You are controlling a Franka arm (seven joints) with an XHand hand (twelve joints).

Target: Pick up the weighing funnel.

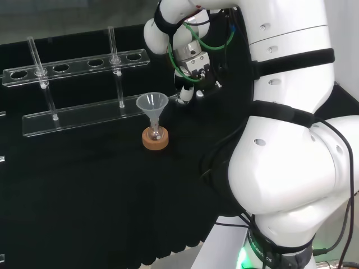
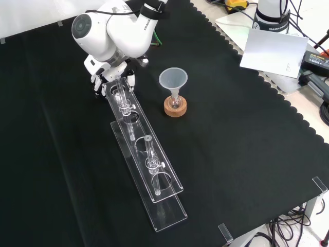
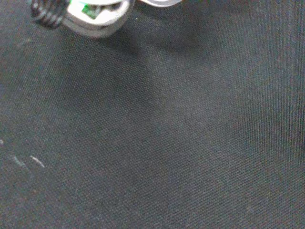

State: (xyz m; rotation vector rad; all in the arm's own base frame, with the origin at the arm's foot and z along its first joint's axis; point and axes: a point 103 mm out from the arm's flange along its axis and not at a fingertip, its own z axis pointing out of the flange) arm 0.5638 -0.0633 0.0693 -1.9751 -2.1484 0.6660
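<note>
The hand (image 1: pixel 189 68) hangs low over the black cloth at the right end of the clear rack (image 1: pixel 84 115) in the head view. In the front view the hand (image 2: pixel 110 76) sits just behind the rack's far end (image 2: pixel 119 91), partly hidden by a rack post and the arm's white link. The wrist view looks onto bare black cloth (image 3: pixel 162 133), with a blurred part of the hand (image 3: pixel 95 16) at one edge. The hand's pose is downward, with a moderate tilt. The big funnel (image 1: pixel 151 105) stands mouth up in a small flask on a cork ring (image 1: pixel 155 140), to the hand's left in the head view.
The two-level clear rack (image 2: pixel 146 159) runs down the middle of the front view and carries two thin glass tubes. The funnel (image 2: pixel 173 80) on its cork ring (image 2: pixel 175 107) stands right of it. White paper (image 2: pixel 272 49) and cables lie off the cloth at the upper right.
</note>
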